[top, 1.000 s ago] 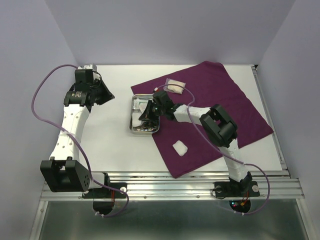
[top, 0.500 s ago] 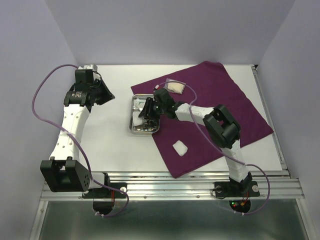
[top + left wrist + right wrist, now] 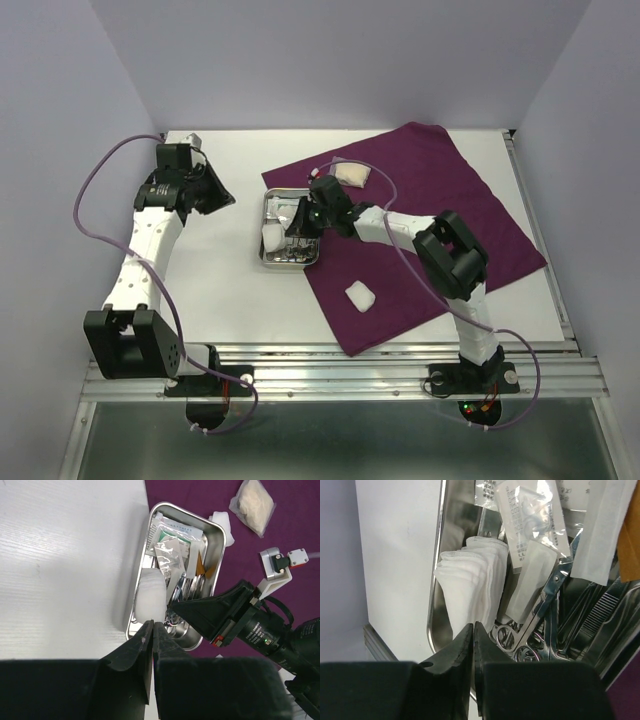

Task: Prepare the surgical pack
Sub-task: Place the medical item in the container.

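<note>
– Both arms have shifted since a second ago. The left gripper (image 3: 213, 190) has swung a little nearer the steel tray (image 3: 268, 262), and the right gripper (image 3: 300, 226) has drawn slightly back over it, so the folded gauze stack (image 3: 272, 240) now shows at the tray's left side.

– Is either one holding anything?

– No. In each wrist view the fingers are pressed together with only a thin slit, and nothing lies between them. The left gripper hangs over bare table, well apart from the tray.

– Where is the gauze relative to the right fingers?

– Just beyond the tips. It stands on edge against the tray's left wall, and I cannot tell whether the tips touch it. The scissors (image 3: 540, 610) lie just to its right, with their finger rings close to the tips. Clear packets (image 3: 530, 515) are piled farther back.

– What could go wrong?

– I think a forward nudge with the tips together would tip the stack onto the scissors or jam it against the wall. That could slide the tray, which sits half on the purple cloth (image 3: 450, 200). Spreading the fingers this close could also snag a scissor ring or a packet corner instead of gauze.

– Anything outside the tray?

– One loose gauze square (image 3: 360, 295) and a bagged wad (image 3: 352, 173) lie on the cloth.
</note>
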